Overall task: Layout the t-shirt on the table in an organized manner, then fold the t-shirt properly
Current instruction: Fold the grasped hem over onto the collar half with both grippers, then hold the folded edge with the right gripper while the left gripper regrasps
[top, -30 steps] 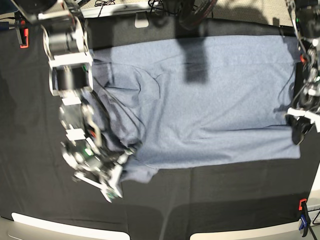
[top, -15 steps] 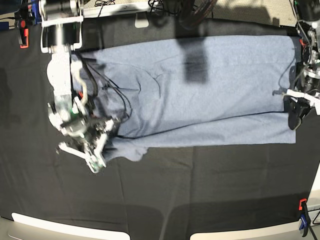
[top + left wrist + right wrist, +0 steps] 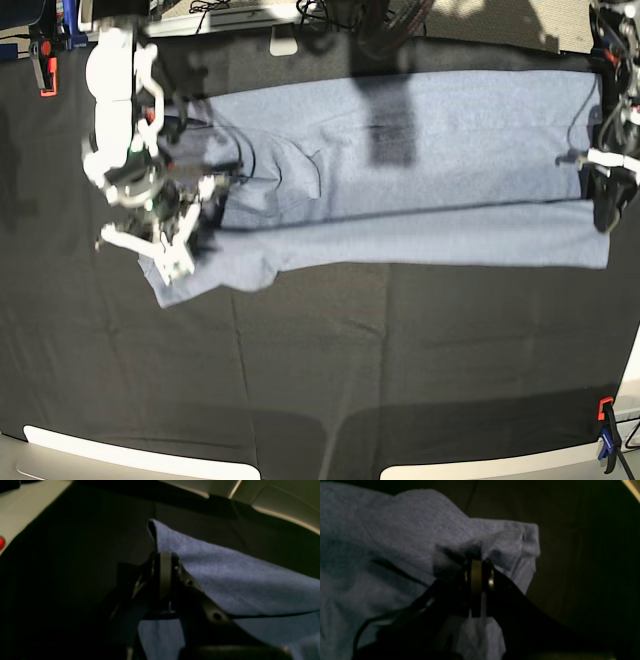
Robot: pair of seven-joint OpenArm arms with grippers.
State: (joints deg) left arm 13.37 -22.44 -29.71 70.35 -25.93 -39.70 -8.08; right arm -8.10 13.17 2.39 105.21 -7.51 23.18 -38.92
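Two end effectors, left (image 3: 604,207) and right (image 3: 205,200), clamped on the t-shirt (image 3: 420,180) across wrinkled black table (image 3: 330,370)

R tool (image 3: 477,562) pinches bunched t-shirt (image 3: 395,537) edge over black table (image 3: 582,567).

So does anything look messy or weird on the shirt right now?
A bit. The t-shirt lies mostly smooth on the table, but its sleeve end by the right gripper is bunched and creased, with one flap poking out crookedly. The left gripper pinches the other end. No tears or spills show.
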